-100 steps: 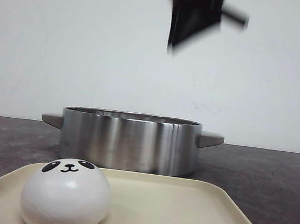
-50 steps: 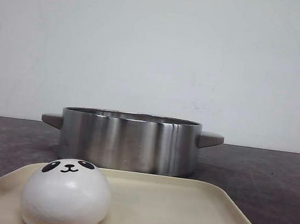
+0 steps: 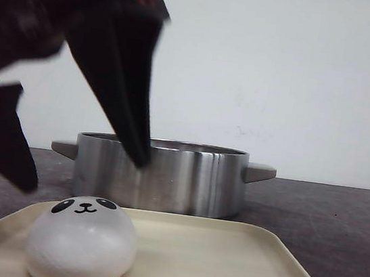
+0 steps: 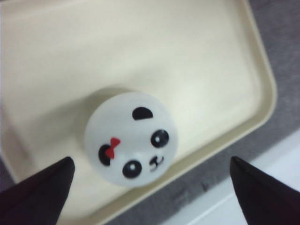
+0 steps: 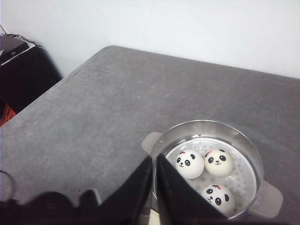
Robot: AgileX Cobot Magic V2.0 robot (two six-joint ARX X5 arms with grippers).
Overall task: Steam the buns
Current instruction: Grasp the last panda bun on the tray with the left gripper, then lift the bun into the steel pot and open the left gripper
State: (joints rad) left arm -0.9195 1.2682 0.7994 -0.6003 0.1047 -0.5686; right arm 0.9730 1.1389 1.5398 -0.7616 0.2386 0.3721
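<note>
One white panda bun [image 3: 81, 241] sits on the left of a cream tray [image 3: 223, 260]. In the left wrist view the bun [image 4: 131, 138] shows a red bow and lies near the tray's [image 4: 187, 56] edge. My left gripper [image 3: 86, 175] is open wide just above the bun, one finger on each side, not touching it; it also shows in the left wrist view [image 4: 151, 161]. Three more panda buns [image 5: 190, 164] [image 5: 219, 162] [image 5: 217, 195] lie in a steel pot [image 5: 206, 126]. My right gripper [image 5: 154, 159] is shut and empty, high above the pot's rim.
The steel pot [image 3: 166, 177] with two side handles stands right behind the tray on the dark grey table [image 3: 338, 220]. A white wall is behind. Black equipment [image 5: 18, 70] stands beyond the table's edge in the right wrist view.
A black gripper at top centre a second ago left the front view. My left gripper has since come down at the left, open, over the bun on the tray. Bun, tray and pot have not moved.
</note>
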